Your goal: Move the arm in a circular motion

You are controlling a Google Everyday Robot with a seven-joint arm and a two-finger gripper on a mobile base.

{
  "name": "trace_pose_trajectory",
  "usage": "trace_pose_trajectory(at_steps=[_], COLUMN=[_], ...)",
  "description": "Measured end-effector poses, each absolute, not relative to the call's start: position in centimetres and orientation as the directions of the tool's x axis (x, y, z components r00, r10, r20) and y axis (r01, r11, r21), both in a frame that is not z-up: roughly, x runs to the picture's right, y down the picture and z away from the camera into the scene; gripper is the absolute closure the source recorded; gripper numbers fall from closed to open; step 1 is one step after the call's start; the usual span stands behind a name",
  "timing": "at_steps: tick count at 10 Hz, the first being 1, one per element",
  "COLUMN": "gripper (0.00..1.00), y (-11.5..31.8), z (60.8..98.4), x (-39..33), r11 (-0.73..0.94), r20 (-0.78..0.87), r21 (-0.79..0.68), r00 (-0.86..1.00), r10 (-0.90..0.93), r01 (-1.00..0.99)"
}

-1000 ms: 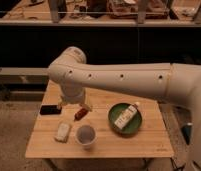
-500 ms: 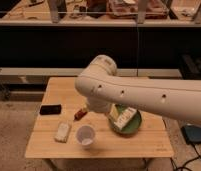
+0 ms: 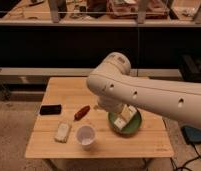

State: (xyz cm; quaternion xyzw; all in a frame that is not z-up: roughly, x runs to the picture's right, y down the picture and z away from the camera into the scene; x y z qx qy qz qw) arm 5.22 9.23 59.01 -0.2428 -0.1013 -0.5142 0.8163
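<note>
**Arm extended over a wooden table**

The arm (image 3: 144, 92), a thick cream-white tube with a rounded joint and small dark screw holes, is seen entering from the right edge and reaching left across the right half of the table (image 3: 64, 87). Its rounded joint is positioned above the table's rear middle, and a lower segment descends from it toward the tabletop. The gripper (image 3: 105, 106) is largely hidden beneath this segment, just left of the green bowl (image 3: 134, 128); it is open. The bowl is set on the right part of the table and holds a pale bottle (image 3: 123, 119). A red object (image 3: 82, 112) lies near the table's middle. A black rectangular object (image 3: 50, 109) lies at the left side. A pale packet-like item (image 3: 62, 132) and a white cup (image 3: 86, 135) stand near the front edge, side by side but apart.
</note>
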Motion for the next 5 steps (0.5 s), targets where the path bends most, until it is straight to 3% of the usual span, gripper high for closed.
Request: trace_pose_trajectory(at_steps=[5], gripper=[0.20], y=[9.23], z=[59.06], x=[5.12], r11=[0.351], r20=[0.416], r21=[-0.291], r00=[0.448], r10=[-0.792], r01=[0.890])
